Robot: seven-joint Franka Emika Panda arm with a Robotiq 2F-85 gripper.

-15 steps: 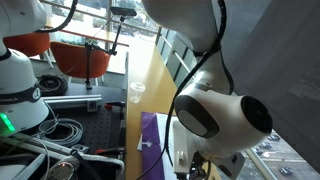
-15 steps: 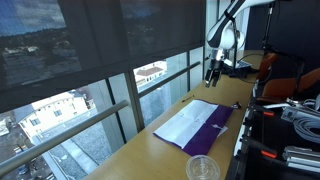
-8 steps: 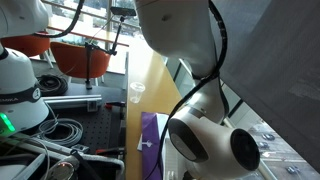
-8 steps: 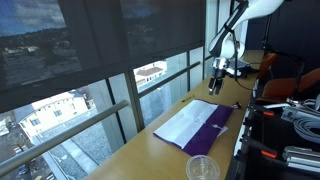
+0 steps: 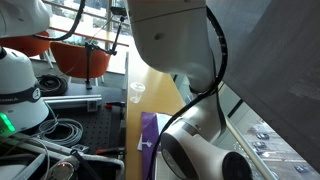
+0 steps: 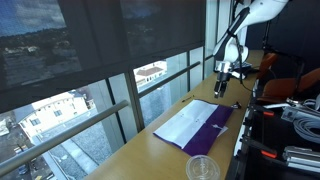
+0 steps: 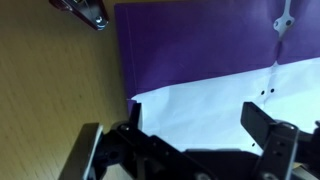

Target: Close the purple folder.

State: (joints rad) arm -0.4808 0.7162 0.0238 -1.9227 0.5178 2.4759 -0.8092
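Observation:
The purple folder (image 6: pixel 200 126) lies open and flat on the wooden counter, its white paper sheets (image 6: pixel 185 125) showing. In the wrist view its purple cover (image 7: pixel 200 40) fills the top and the white paper (image 7: pixel 215 95) lies below it. A sliver of the folder shows in an exterior view (image 5: pixel 150 140) behind the arm. My gripper (image 6: pixel 221 85) hangs above the far end of the folder. In the wrist view the gripper (image 7: pixel 195 130) is open and empty, both fingers apart over the paper.
A clear plastic cup (image 6: pixel 202 168) stands on the counter near the folder's near end. The wooden counter (image 6: pixel 150 150) runs along the window. Cables and robot bases (image 5: pixel 25 100) crowd the black table beside it. A metal clip (image 7: pixel 85 12) lies on the wood.
The arm has moved along the counter toward the folder's far end and lowered a little. The folder has not moved.

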